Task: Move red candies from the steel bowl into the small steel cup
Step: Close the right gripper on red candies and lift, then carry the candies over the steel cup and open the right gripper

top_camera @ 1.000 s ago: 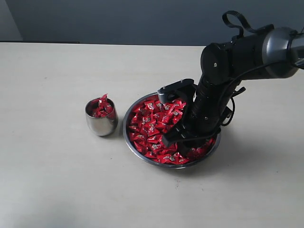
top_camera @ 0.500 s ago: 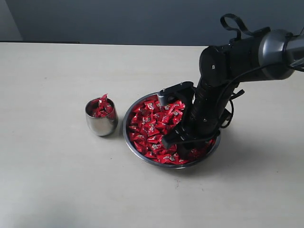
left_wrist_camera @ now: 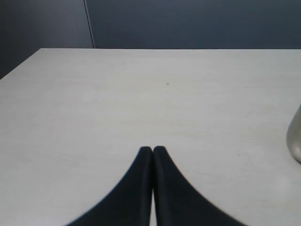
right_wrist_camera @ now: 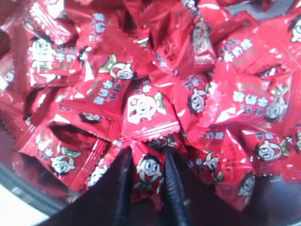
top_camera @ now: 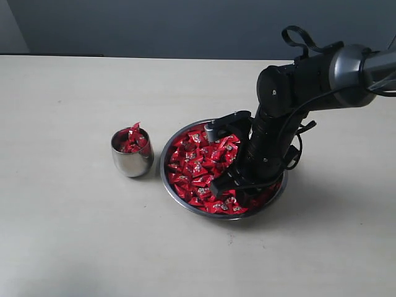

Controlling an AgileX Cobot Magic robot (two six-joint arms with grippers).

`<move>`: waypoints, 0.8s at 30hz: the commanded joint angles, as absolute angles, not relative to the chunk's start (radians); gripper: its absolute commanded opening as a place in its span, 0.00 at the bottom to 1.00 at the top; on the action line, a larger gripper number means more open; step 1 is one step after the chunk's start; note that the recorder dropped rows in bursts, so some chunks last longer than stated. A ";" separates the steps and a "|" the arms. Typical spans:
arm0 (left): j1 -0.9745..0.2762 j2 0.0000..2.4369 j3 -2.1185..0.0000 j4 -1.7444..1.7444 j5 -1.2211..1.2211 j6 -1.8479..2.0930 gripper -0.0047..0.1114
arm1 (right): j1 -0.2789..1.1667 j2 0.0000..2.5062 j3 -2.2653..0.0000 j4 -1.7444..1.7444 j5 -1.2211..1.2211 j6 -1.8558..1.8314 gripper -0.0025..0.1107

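Right claw is down in the steel bowl, its two fingers pinched on one red candy toward the near side of the heap of red candies. Just left of the bowl stands the small steel cup, with several candies inside. Left claw is clenched over bare table.

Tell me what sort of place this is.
Probably a robot test bench, not a kitchen: a plain pale table against a dark blank wall, a black robot arm, and a steel bowl of red candies beside a small steel cup.
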State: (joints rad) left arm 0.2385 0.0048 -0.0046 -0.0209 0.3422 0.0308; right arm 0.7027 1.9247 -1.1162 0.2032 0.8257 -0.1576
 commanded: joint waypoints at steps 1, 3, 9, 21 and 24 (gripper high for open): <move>0.229 0.000 0.000 -0.022 0.334 0.029 0.04 | 0.699 1.922 -1.112 0.199 0.823 -0.157 0.04; 0.229 0.000 0.000 -0.022 0.334 0.029 0.04 | 0.699 1.910 -1.112 0.191 0.823 -0.157 0.04; 0.229 0.000 0.000 -0.022 0.334 0.029 0.04 | 0.699 1.839 -1.112 0.191 0.803 -0.157 0.04; 0.229 0.000 0.000 -0.022 0.334 0.029 0.04 | 0.699 1.759 -1.158 0.209 0.744 -0.157 0.04; 0.229 0.000 0.000 -0.022 0.334 0.029 0.04 | 0.699 1.761 -1.226 0.250 0.752 -0.186 0.04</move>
State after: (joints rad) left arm 0.2385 0.0048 -0.0046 -0.0209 0.3422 0.0308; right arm 0.7027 1.7708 -1.1704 0.2167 0.7583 -0.1582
